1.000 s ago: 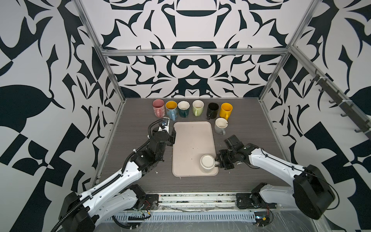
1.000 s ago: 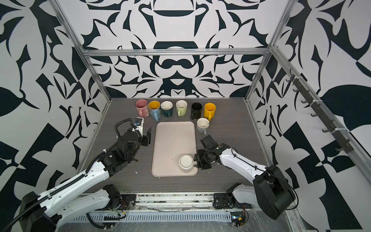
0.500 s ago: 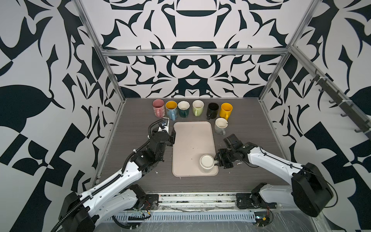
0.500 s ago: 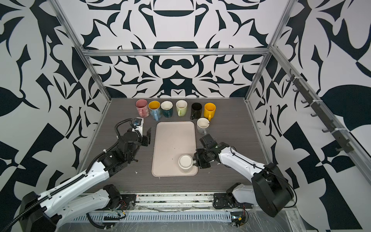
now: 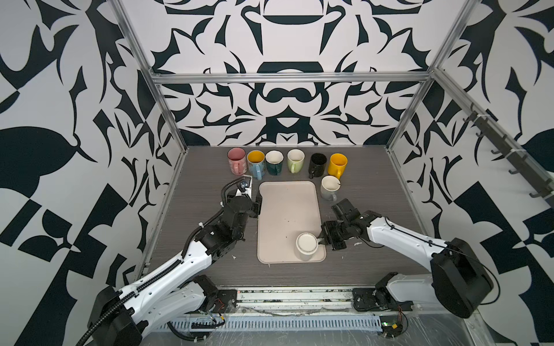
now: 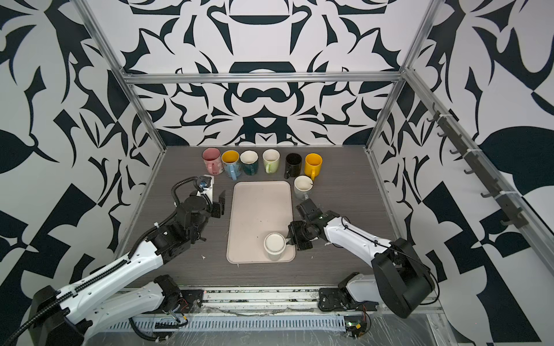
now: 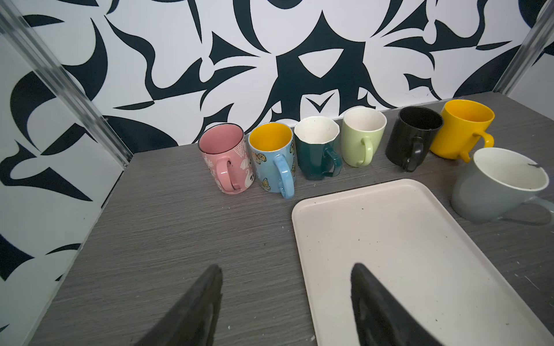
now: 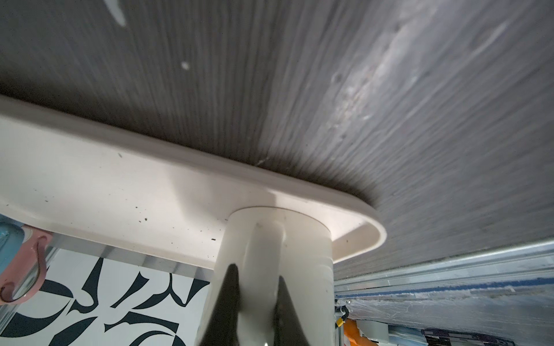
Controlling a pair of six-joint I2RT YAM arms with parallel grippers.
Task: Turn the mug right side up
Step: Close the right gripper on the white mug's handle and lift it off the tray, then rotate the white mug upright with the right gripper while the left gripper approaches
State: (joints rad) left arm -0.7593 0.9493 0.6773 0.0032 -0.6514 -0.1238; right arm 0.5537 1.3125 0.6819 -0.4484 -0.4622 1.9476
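Mug (image 5: 306, 243) handle now apparently pinched by right gripper (image 8: 256, 272).

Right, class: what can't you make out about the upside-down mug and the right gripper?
- Mouth of the mug: face down on the tray, hidden in every view.
- Handle: largely covered by the right gripper in both top views; right wrist view shows it pinched between the fingertips.
- Pink mug: cut off by the right wrist picture's edge.
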